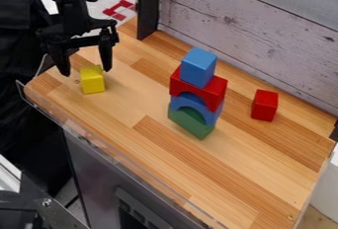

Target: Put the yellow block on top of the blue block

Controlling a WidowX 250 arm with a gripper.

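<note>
The yellow block (92,80) stands on the table (151,146), well apart from the tower, which is the landmark here, on its left side as the camera sees it. The blue block (197,67) is the top of this tower. Under it lie the red arch (212,94), the blue arch (210,114) and the green block (191,123). The gripper (86,72) hangs on the same side of the tower as the yellow block, close to it, with its fingers wide apart and holding nothing.

The yellow block looks like painted wood: light, stiff, and not fragile. Its flat sides should give a good grip, although the smooth paint may let it slip or turn if it is taken only by an edge. The best hold is probably on two opposite side faces, at mid-height, with the block kept upright so that its bottom is free for placing.

The step in hand seems to be the grasp. Later, the block must be lifted higher than the tower and put down softly, because a sideways push could make the tower fall.
</note>
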